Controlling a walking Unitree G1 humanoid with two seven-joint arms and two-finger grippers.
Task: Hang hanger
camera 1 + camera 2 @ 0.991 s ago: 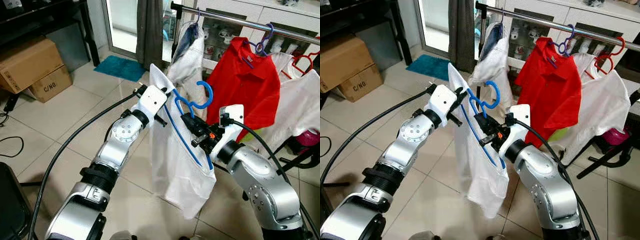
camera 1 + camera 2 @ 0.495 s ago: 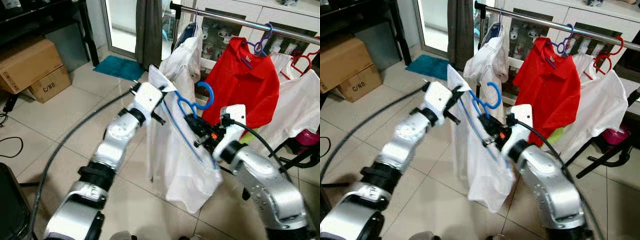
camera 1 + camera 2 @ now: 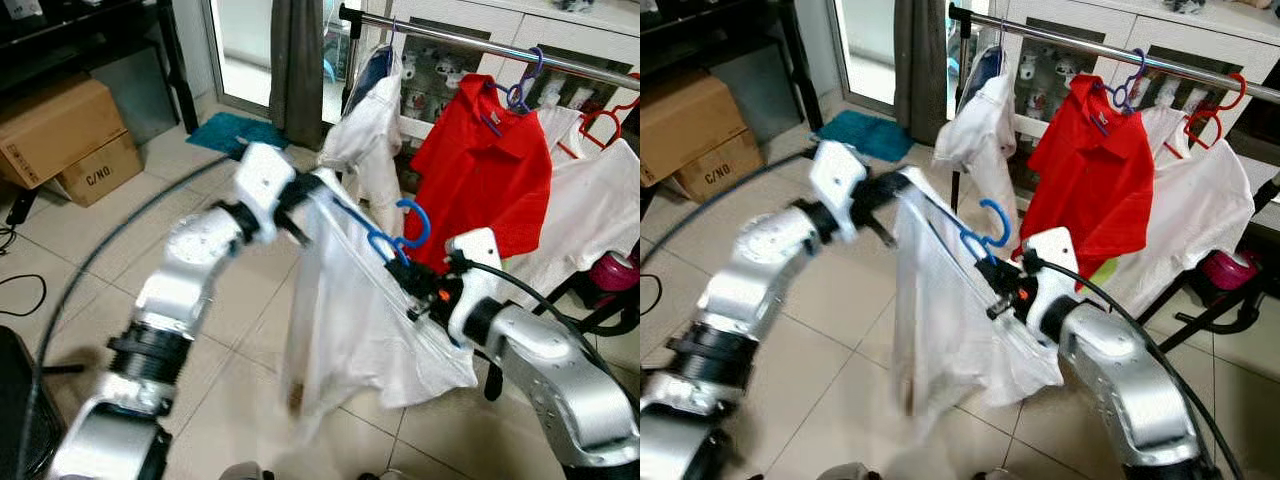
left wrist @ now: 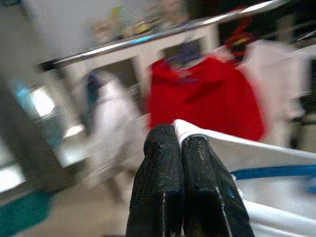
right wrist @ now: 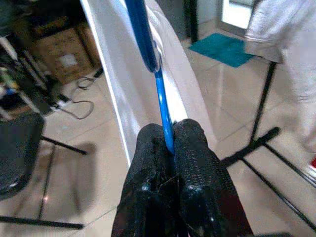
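A blue hanger (image 3: pixel 400 238) carries a white shirt (image 3: pixel 360 330) between my two arms, below and in front of the metal clothes rail (image 3: pixel 480 42). My right gripper (image 5: pixel 168 136) is shut on the hanger's blue bar, just below the hook. My left gripper (image 4: pixel 180 148) is shut on the shirt's upper edge at the other end (image 3: pixel 300 190). The hanger's hook (image 3: pixel 992 225) points up, well short of the rail. The shirt's lower part is blurred.
On the rail hang a white garment (image 3: pixel 375 115), a red shirt (image 3: pixel 485 175) on a purple hanger and another white shirt (image 3: pixel 595 215) on a red hanger. Cardboard boxes (image 3: pixel 65 135) stand at far left, a teal mat (image 3: pixel 240 130) by the door. Tiled floor below.
My left gripper has swung left and up, stretching the shirt's top edge out. The hanger has tilted and dropped lower with my right gripper. The shirt's hem swings.
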